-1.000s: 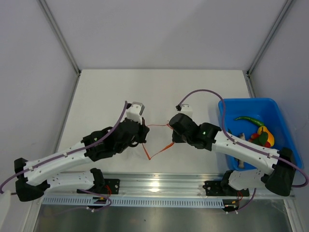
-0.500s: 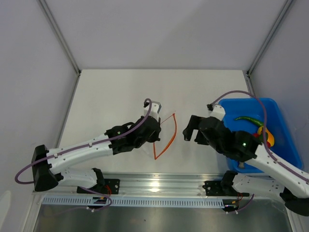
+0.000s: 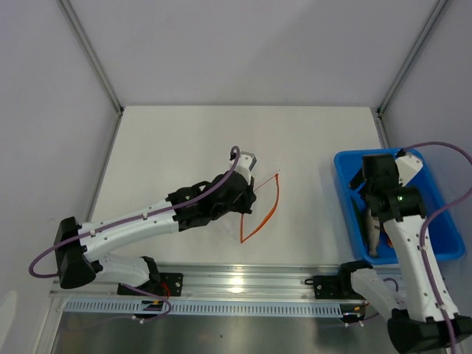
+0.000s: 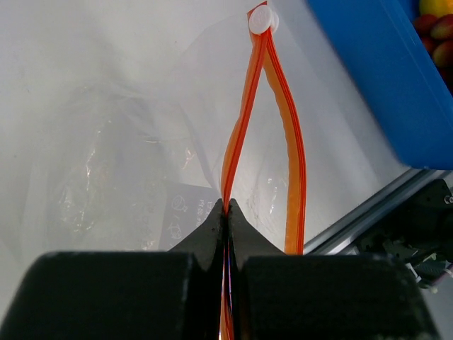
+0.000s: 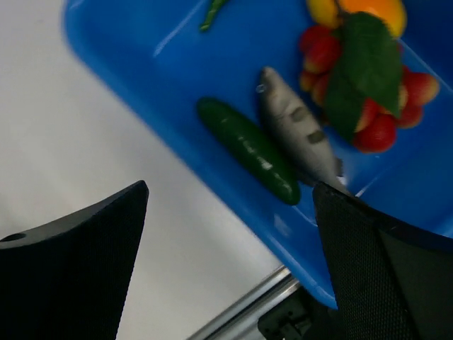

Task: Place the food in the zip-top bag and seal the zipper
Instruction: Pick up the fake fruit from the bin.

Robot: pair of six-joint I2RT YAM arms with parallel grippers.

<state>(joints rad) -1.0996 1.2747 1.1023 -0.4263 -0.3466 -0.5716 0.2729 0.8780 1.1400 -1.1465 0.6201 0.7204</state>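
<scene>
Left gripper (image 4: 226, 210) clamps zipper (image 4: 296, 156); food (image 5: 361, 92) beneath splayed right gripper (image 5: 230, 191).

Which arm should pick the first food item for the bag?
Right. The open right gripper hangs over the blue bin, directly above the food. The left gripper is shut on the zipper, holding the zip-top bag mouth open, so it's likely busy.

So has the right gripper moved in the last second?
Yes. The right gripper swung right, from beside the zip-top bag at mid-table to above the blue bin.
</scene>
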